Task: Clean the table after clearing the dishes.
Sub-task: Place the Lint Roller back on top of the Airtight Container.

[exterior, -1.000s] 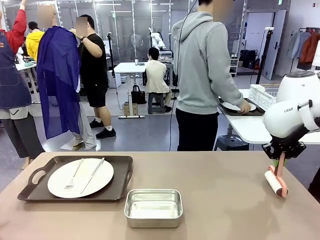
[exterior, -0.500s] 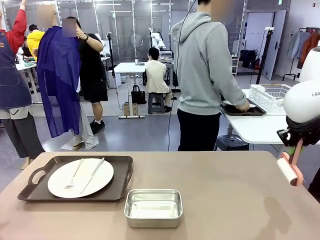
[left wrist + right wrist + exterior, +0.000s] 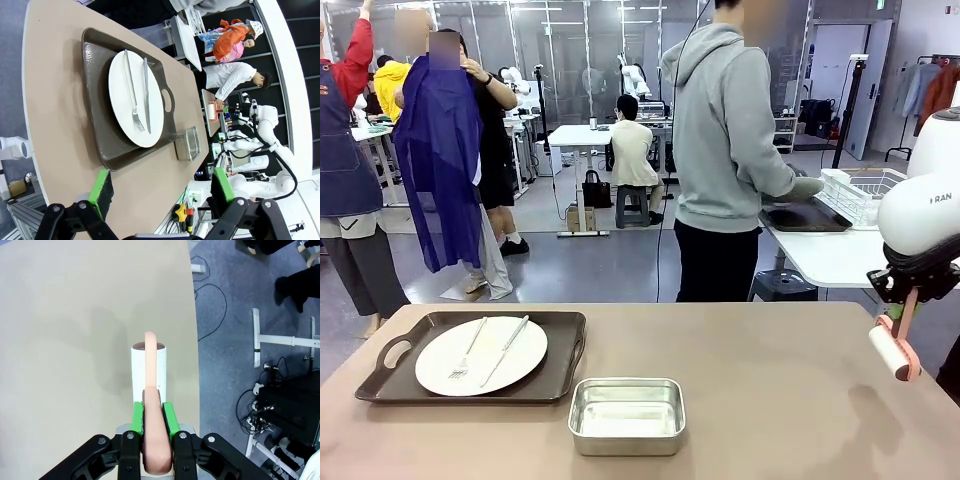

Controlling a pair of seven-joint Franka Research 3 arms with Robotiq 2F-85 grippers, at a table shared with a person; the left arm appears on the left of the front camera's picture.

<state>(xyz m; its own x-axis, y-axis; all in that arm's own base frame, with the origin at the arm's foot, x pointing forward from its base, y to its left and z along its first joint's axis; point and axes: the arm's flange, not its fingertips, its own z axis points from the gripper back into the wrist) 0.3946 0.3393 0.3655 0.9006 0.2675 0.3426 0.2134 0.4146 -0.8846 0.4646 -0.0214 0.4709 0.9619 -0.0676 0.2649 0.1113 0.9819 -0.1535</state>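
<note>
The right pincer [image 3: 154, 416] is clamped on the pink handle of a lint roller [image 3: 146, 365]. The roller's white roll points straight ahead of the pincer, over the brown surface [image 3: 750, 360] and close to its edge. The left pincer [image 3: 161, 186] stands wide open and holds nothing. Beyond its green fingertips [image 3: 100, 186] lies a dark tray [image 3: 92, 75] carrying a white plate [image 3: 117, 100] with a fork [image 3: 131, 90] and a knife [image 3: 146, 95]. A small steel pan [image 3: 187, 145] sits just beside the tray. Well away from both pincers, a person in a grey hoodie [image 3: 725, 140] stands at a white table [image 3: 820, 255] bearing a second tray [image 3: 805, 218].
</note>
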